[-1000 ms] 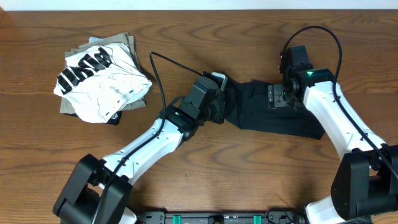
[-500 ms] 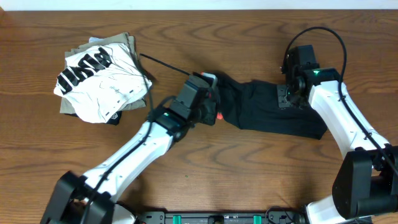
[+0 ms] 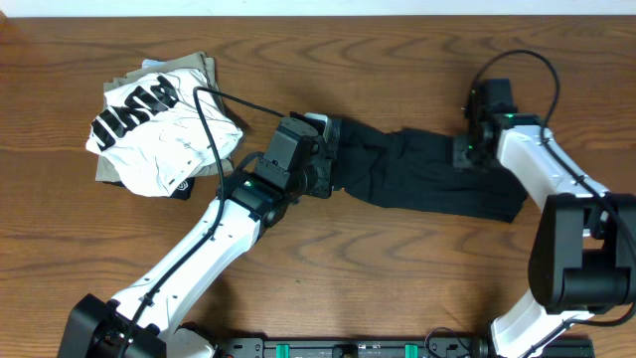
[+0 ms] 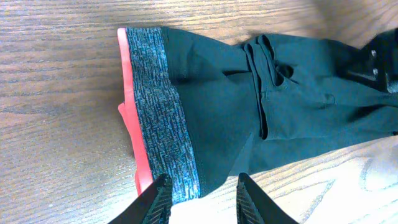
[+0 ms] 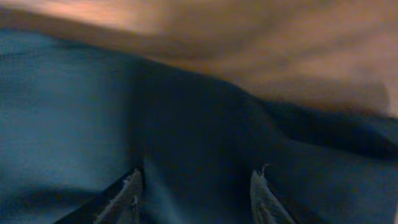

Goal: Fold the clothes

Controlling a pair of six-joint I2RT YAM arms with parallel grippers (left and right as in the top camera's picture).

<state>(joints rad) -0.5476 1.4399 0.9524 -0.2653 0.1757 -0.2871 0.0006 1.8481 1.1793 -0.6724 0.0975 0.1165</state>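
Observation:
The clothes are black leggings (image 3: 427, 179) stretched out across the middle and right of the table. In the left wrist view their grey heathered waistband (image 4: 155, 106), edged in coral-red, runs down towards my fingers. My left gripper (image 3: 323, 171) hovers at that waistband end. Its jaws (image 4: 202, 199) stand apart, with the waistband's lower corner between them, close to the left fingertip (image 4: 158, 196). My right gripper (image 3: 467, 151) is low over the leg end. In the right wrist view its jaws (image 5: 196, 193) are spread over dark fabric (image 5: 199, 118), which fills most of that view.
A white shirt with black lettering (image 3: 159, 124) lies crumpled on a khaki folded garment (image 3: 204, 70) at the back left. The left arm's black cable (image 3: 214, 109) loops above that pile's right edge. Bare wooden table (image 3: 378, 278) lies in front of the leggings.
My left gripper has moved left with the waistband end, and my right gripper has moved right along the legs. The leggings now lie longer and flatter. The right jaws narrowed.

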